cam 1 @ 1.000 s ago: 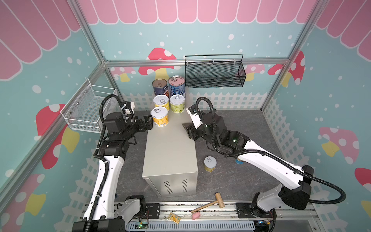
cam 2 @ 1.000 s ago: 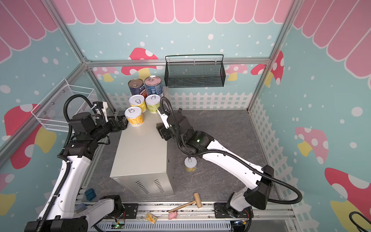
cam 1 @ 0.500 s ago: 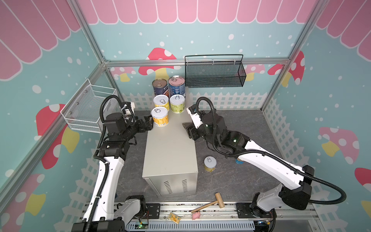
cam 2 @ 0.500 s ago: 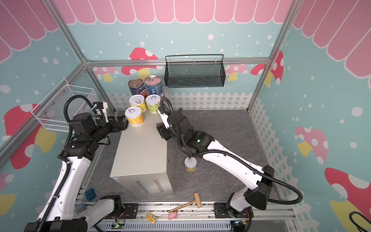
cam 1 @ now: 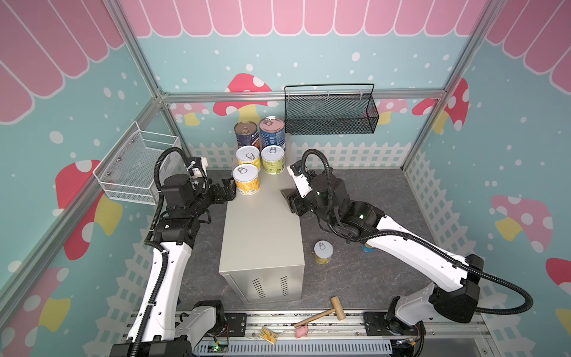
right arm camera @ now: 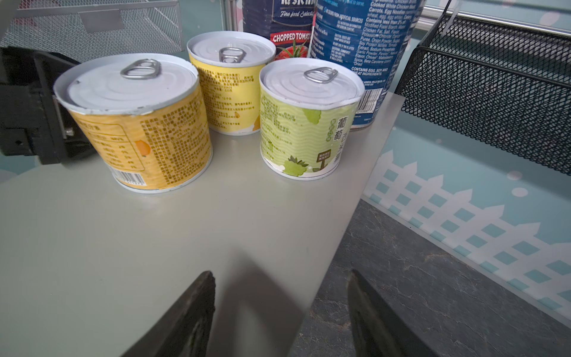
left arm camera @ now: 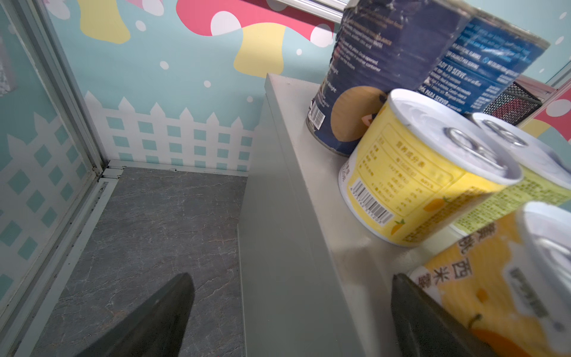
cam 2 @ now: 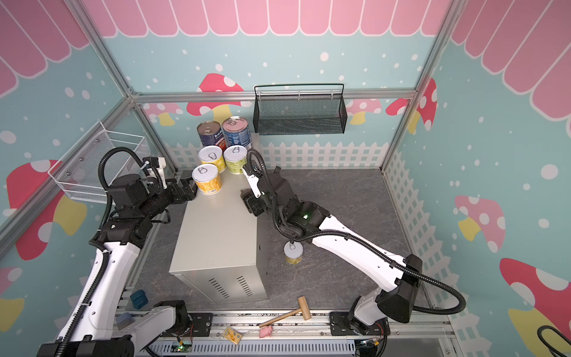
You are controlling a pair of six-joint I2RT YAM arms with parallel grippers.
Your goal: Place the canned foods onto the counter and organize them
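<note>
You get bright, even overhead light in both top views; shadows are soft and short, darkest beside the counter (cam 1: 262, 222). Centre is sharp, walls (cam 1: 61, 123) bow toward the edges. Your left wrist view stretches hard at the edges, nearest yellow can (left arm camera: 509, 287) blurred. Right wrist view: labels crisp, dark fingers (right arm camera: 185, 318) out of focus, faint shadow ahead of them, lids (right arm camera: 129, 89) near white

Dark-blue can (right arm camera: 278, 21) label reads "CHOPPED TOMATO".
</note>
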